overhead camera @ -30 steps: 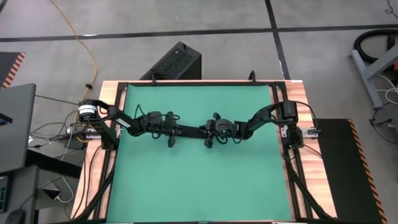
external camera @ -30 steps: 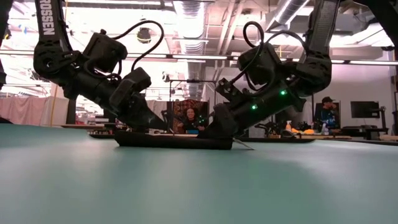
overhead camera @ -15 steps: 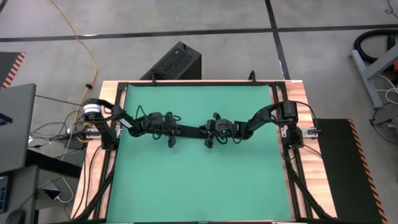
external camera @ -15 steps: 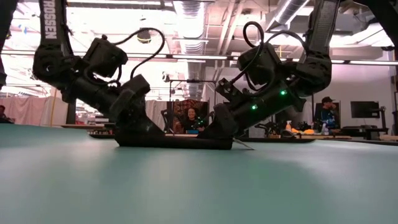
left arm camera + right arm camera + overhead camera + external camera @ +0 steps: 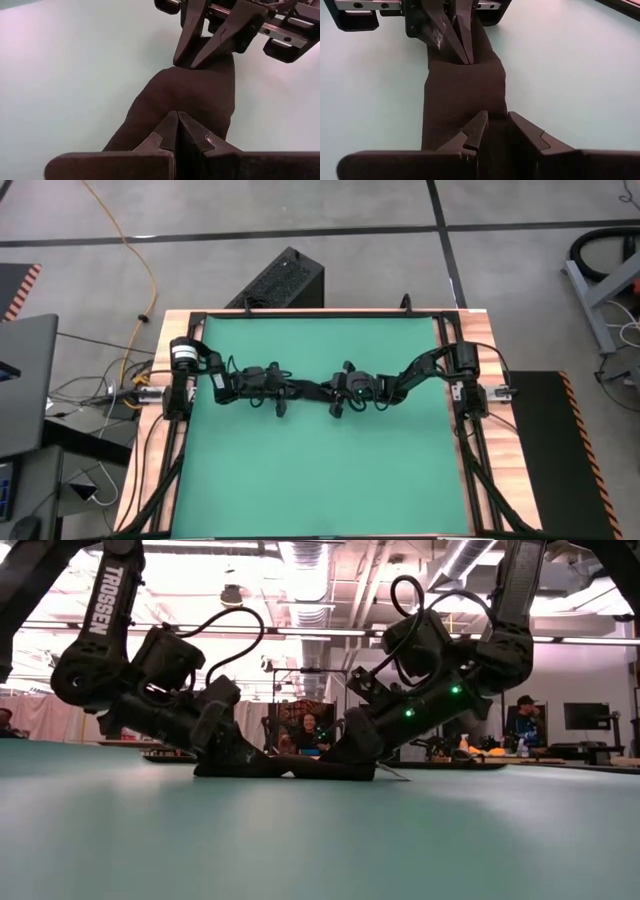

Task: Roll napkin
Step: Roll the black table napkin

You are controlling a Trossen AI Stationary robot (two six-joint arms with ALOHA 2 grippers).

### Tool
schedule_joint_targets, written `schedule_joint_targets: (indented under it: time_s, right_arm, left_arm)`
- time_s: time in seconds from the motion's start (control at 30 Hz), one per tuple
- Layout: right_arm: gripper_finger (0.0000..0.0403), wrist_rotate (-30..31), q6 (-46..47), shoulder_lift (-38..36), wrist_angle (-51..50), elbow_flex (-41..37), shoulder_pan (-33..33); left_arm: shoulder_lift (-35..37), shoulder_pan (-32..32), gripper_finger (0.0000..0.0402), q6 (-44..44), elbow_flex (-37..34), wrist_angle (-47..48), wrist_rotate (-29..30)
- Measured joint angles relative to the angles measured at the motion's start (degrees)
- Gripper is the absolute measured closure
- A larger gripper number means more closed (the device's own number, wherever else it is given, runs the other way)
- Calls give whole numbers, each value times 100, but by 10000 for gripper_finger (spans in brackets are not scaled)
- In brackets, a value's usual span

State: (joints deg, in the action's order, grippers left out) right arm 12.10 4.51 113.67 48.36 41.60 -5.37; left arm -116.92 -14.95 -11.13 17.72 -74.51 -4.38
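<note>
The napkin (image 5: 308, 389) is a narrow band of black cloth lying along the middle of the green table, running left to right. It also shows in the low view (image 5: 300, 769). My left gripper (image 5: 288, 388) is shut on its left end and my right gripper (image 5: 330, 389) is part open around its right end. Both arms slant down low over the table and face each other. Each wrist view shows the other gripper at the band's far end. A small pale tip (image 5: 394, 776) sticks out past the right end. My left gripper rests on the napkin's left end (image 5: 186, 107) with its two shut fingers, which slant down from the table's left and lie along the band. The band lies on the table. My right gripper pinches the napkin's right end (image 5: 492, 112) between its two fingers (image 5: 477, 131), which slant down from the table's right and lie along the band. Several layers sit in the hold. The band narrows toward the far end and lies on the table.
A rigid black box with vent slots (image 5: 280, 280) stands on the floor beyond the table's far edge. The green mat (image 5: 320, 480) has free room toward the near and far edges. A person (image 5: 305, 730) sits in the room behind.
My left arm has swung and sunk lower, and its gripper has tipped flatter and gone a little toward the table's right. The napkin between the grippers, straight before, now dips slightly in its middle. My right gripper has kept still.
</note>
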Motion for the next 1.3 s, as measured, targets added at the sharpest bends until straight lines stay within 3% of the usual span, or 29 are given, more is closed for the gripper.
schedule_joint_targets:
  time_s: [0.2,0.5,0.93,1.1,1.3]
  right_arm:
    - [305,0,-180,-198,-4,-14,0]
    - [305,-2,-904,-1179,208,-4,253]
    - [305,-10,75,652,1502,-2,278]
    - [305,-60,744,920,1757,15,93]
    - [305,-154,877,918,1635,13,46]
  left_arm:
    - [111,29,401,-132,-76,49,-57]
    - [133,75,401,-529,-46,-12,-125]
    - [117,159,401,-608,15,-58,-38]
    - [115,163,401,-608,18,-60,22]
    - [345,154,401,-736,-53,-189,-90]
